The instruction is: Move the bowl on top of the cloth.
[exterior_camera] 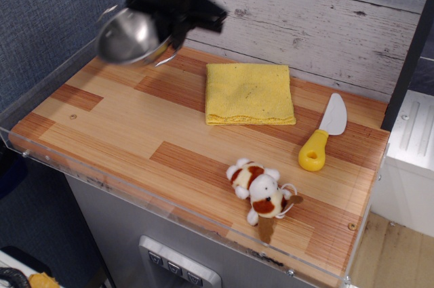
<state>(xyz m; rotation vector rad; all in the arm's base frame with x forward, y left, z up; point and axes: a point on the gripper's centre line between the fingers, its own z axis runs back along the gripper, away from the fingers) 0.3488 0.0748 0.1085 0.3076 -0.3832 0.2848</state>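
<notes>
One relation governs the coming move: the cloth (249, 93) lies toward about four o'clock from the bowl (130, 35), across a strip of bare wood and lower in the picture. The gripper (171, 27) is clamped on the bowl's right-hand rim, and the bowl hangs clear of the table (129, 132), tilted and blurred, near the back-left corner at roughly ten o'clock from the table's centre. One thin wire handle shows below the rim; the other cannot be made out.

The cloth sits flat and square near the rear wall, slightly right of the middle, with nothing resting on it. Because it has no marked long axis and the bowl is round, heading probably matters little; centring does, since the bowl looks about as wide as the cloth.

At three o'clock from the cloth, a yellow-handled knife (323, 134) lies close to its right edge, so overshooting that way looks like the main risk. A plush toy (261, 193) rests at six o'clock from the cloth, well apart and out of the likely path.
</notes>
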